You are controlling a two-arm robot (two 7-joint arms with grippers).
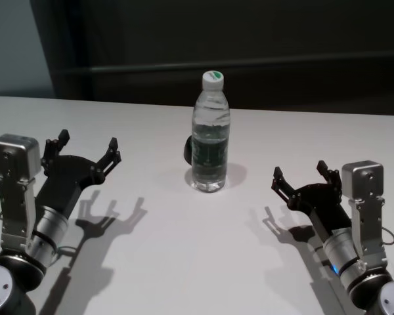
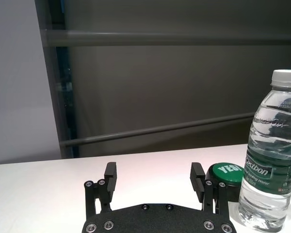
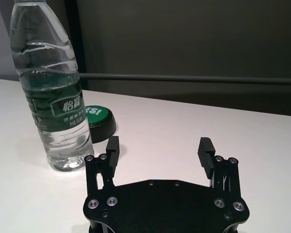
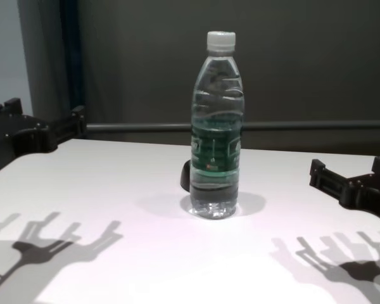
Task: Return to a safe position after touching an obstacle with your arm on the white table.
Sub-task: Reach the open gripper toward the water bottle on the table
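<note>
A tall clear water bottle [image 1: 211, 133], capped in white and banded by a dark green label, is being shown upright near the middle of the white table [image 1: 184, 262], partly filled with water. The left gripper [image 1: 87, 149] is being held above the table on the robot's left, well apart from the bottle, its fingers spread wide with nothing between them. The right gripper [image 1: 302, 174] is being held likewise on the robot's right, fingers parted and empty, also well clear of the bottle. Just behind the bottle, a low round button [image 3: 100, 120] with a black base and green top is being partly hidden in the head view. White lettering reading "YES!" is being displayed on the button's top. Chinese characters and the word "Water" are being shown on the bottle's label. A dark grey wall [image 4: 304, 63] with a horizontal rail [image 4: 304, 125] is being seen beyond the table.
</note>
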